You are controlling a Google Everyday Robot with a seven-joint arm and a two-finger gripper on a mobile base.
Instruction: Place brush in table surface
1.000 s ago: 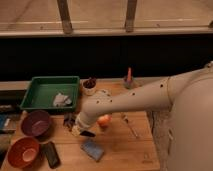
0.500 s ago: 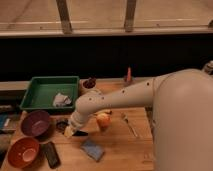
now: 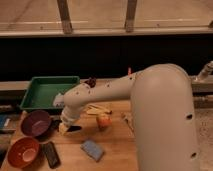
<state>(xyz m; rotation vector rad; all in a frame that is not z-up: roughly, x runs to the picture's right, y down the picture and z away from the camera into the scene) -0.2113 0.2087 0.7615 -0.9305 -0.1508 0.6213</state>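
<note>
Wooden planks make up the table (image 3: 115, 150), with a dark wall and window frame behind it. Near its left-centre the brush (image 3: 71, 129) shows as a dark tapered shape right under the hand (image 3: 65, 127); whether it rests on the wood or is held cannot be told, nor how wide the hand stands. Just left is a purple bowl (image 3: 35, 122), in front a red bowl (image 3: 22, 151) and flat black block (image 3: 50, 154). A blue sponge (image 3: 92, 149) lies right, an orange fruit (image 3: 104, 120) beyond, a green tray (image 3: 47, 91) behind.
</note>
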